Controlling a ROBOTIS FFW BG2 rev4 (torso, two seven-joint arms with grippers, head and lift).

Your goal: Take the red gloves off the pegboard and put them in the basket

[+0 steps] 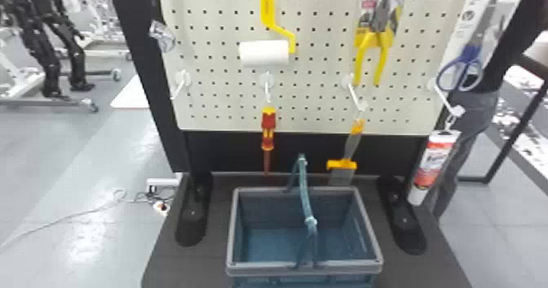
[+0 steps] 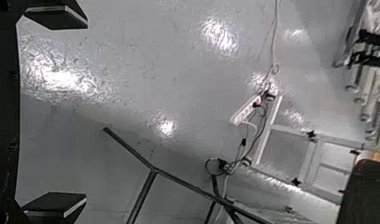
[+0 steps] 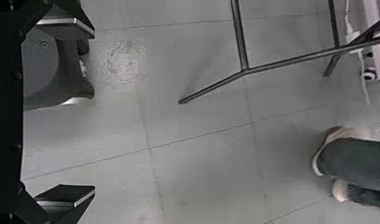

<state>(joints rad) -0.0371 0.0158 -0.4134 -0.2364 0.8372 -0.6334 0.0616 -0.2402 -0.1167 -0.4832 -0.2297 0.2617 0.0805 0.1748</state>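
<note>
The basket [image 1: 371, 268] sits on a dark tabletop [image 1: 163, 262] above grey floor [image 1: 81, 152].

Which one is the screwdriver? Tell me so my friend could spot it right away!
Find the pale pegboard behind the basket, then the white roller on it. The screwdriver hangs tip down below that roller. Its handle is red and yellow, while the flat tool to its right shows no red.

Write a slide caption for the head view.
Pegboard hung with a paint roller, pliers and a screwdriver, with a gray-rimmed basket below.
</note>
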